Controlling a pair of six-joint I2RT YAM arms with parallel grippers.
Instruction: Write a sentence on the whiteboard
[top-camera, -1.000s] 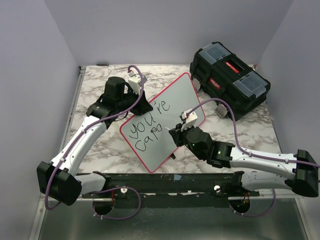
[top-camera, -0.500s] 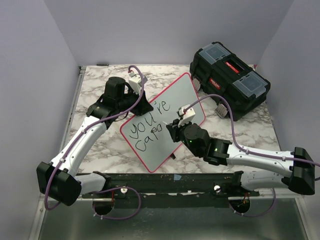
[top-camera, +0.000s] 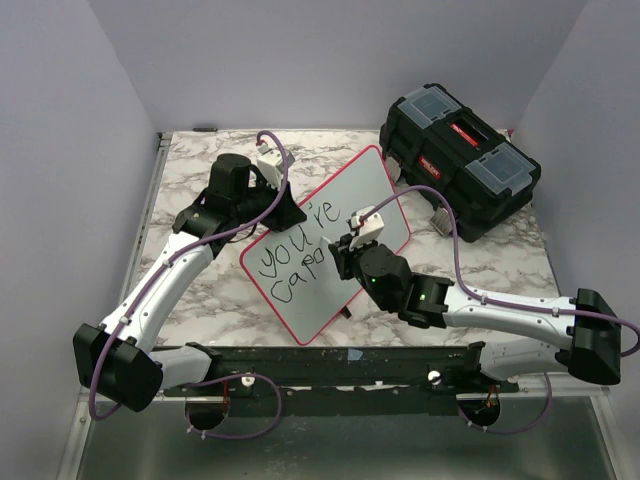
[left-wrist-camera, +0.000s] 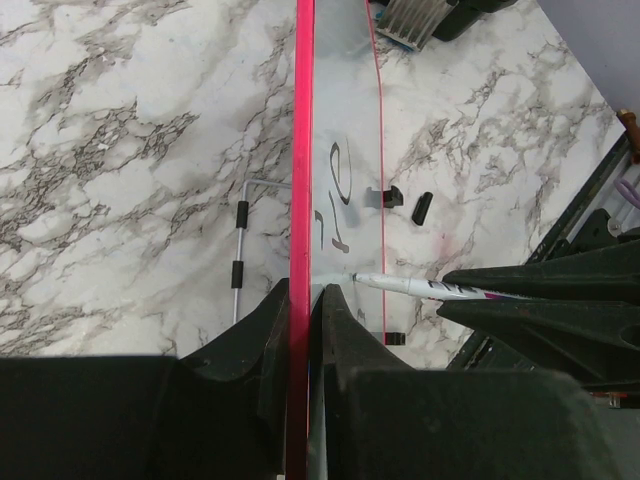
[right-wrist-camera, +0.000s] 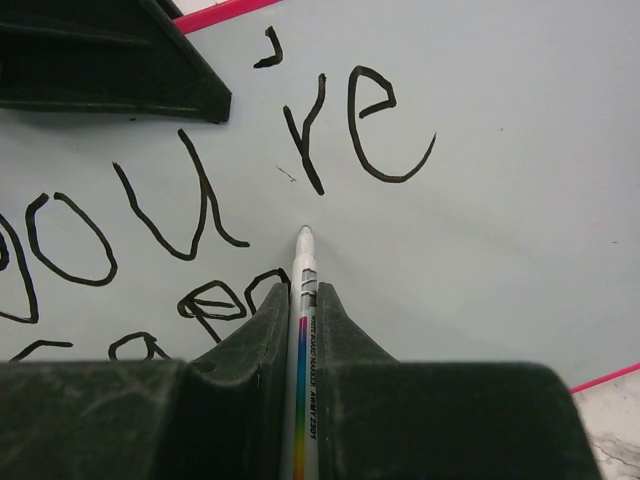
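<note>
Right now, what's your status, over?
Left claw shut on board rim. Right claw shut on marker, tip at board. Sentence: "you're" written, second line partway. Nothing blocking.

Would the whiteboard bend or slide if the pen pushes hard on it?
Probably no bending: the whiteboard has a straight, stiff-looking rim. It seems thin and light, so it might slide, but the left gripper pinches its edge.

Bright, even light; soft shadows, faint reflections on the whiteboard (left-wrist-camera: 345, 120).

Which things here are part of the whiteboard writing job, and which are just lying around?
In use: whiteboard, written words, marker in the right gripper, left gripper clamping the board's edge.
Lying about: black toolbox, small black bits beside the board.
</note>
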